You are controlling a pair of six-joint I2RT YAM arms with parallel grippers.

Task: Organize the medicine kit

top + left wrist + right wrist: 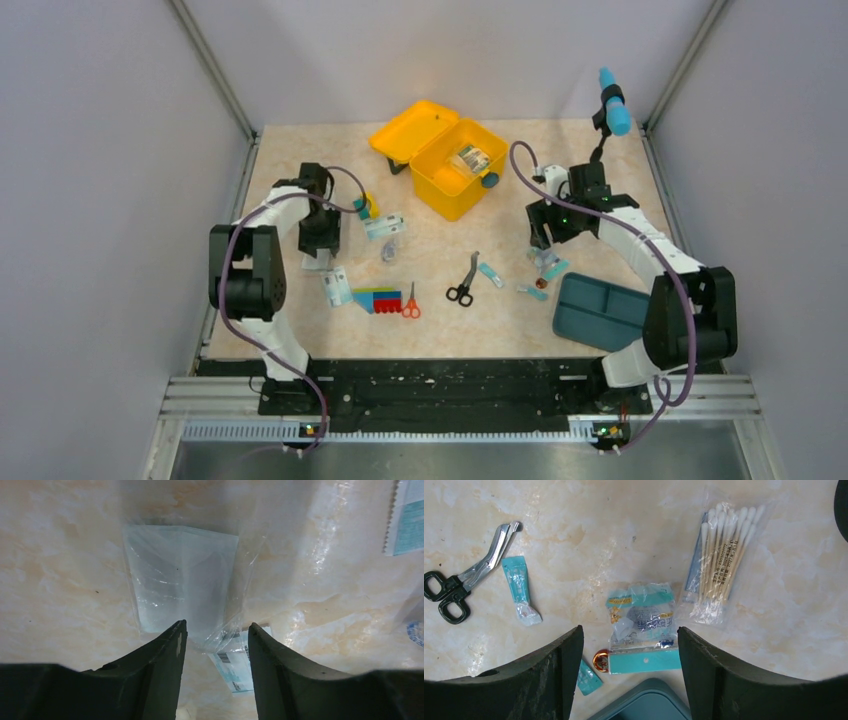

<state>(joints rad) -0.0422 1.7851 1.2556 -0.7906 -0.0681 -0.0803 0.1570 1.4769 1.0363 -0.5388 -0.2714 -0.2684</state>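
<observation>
Upper centre of overhead frame: medicine kit (445, 160), lid open, bare tabletop (440, 240) in front. Left gripper (215, 627) parted over clear bag (180, 592), empty; right gripper (630, 632) wide above sachet pack (641, 615), cotton swabs (719, 565) beside, tray (649, 700) at lower edge.

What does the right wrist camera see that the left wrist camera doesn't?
Only the right wrist view shows cotton swabs, black scissors and a corner of the teal tray. The left wrist view shows a clear plastic bag. Both show the beige table and an open pincer: the right pincer, the left pincer.
</observation>
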